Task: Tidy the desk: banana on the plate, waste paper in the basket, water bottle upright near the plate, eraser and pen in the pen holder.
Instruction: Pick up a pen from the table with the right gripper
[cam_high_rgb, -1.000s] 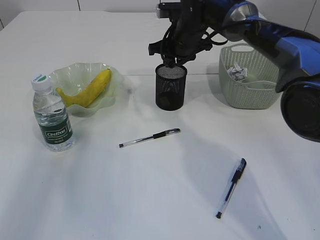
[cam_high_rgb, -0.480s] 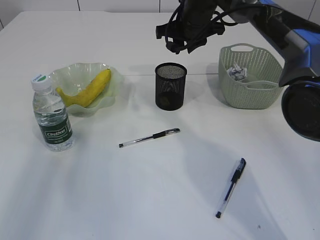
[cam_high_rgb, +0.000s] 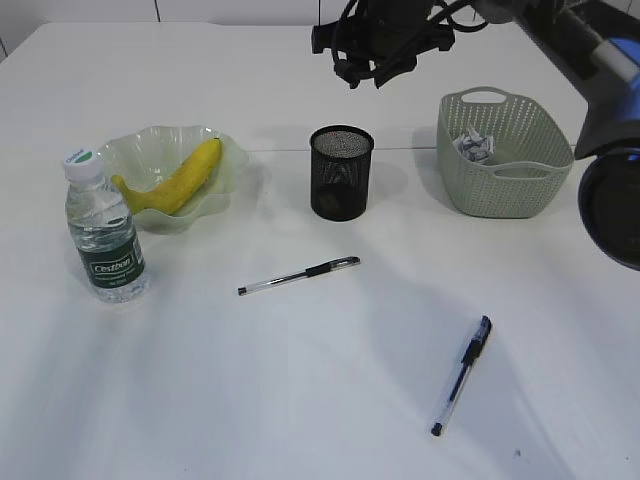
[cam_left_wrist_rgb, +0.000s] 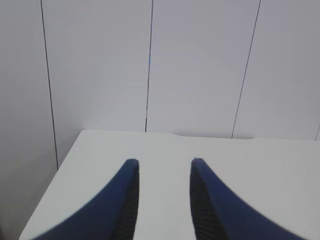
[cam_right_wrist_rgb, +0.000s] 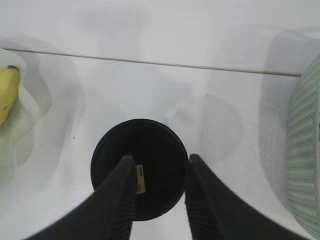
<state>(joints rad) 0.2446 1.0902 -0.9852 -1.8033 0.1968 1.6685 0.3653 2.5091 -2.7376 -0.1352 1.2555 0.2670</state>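
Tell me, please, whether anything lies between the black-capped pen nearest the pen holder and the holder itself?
Nothing visible does. The pen lies flat on bare table just in front of the mesh pen holder, with only open tabletop between them. The holder's mouth is unobstructed; the right gripper hangs above and behind it.

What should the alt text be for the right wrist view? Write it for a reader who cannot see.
Two dark fingers spread open above a black pen holder, seen from straight overhead, with a small pale eraser lying inside. A banana on a green plate shows at left; a green basket at right.
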